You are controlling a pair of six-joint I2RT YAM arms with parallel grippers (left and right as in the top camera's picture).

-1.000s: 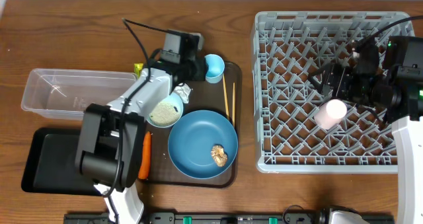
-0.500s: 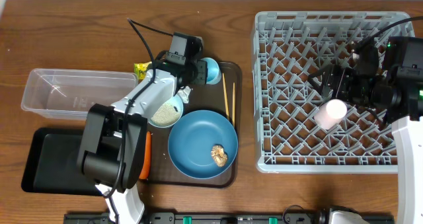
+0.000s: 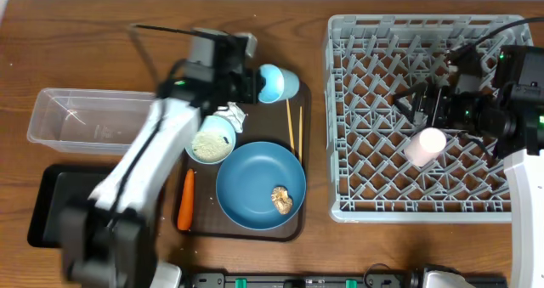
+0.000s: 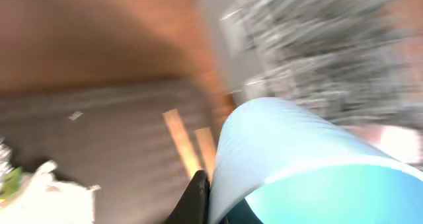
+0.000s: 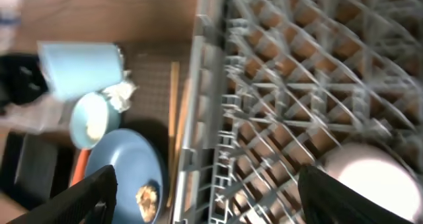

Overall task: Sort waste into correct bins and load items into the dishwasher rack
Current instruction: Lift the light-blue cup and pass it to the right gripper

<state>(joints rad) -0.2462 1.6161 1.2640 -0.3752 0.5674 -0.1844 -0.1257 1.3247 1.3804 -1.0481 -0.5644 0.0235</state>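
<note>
My left gripper (image 3: 253, 84) is shut on the rim of the light blue cup (image 3: 277, 82) and holds it tipped on its side above the back of the brown tray. In the blurred left wrist view the cup (image 4: 297, 158) fills the lower right, with a black finger (image 4: 197, 192) pressed on its wall. My right gripper (image 3: 422, 104) is open and empty above the grey dishwasher rack (image 3: 374, 50). The pink cup (image 3: 425, 145) lies in the rack just in front of it and shows in the right wrist view (image 5: 370, 178). The wrapper is hidden by my left arm.
On the brown serving tray (image 3: 297, 224) are the light blue bowl with rice (image 3: 210, 141), crumpled paper (image 3: 235, 115), the chopsticks (image 3: 294, 127), the carrot (image 3: 184, 200) and the blue plate (image 3: 246, 182) with the food lump (image 3: 282, 199). The clear tub (image 3: 76, 118) and black tray (image 3: 47, 216) lie at the left.
My left arm has swung fast and lifted the light blue cup, which now sits a little further right and tipped. The right arm and pink cup have barely moved.
</note>
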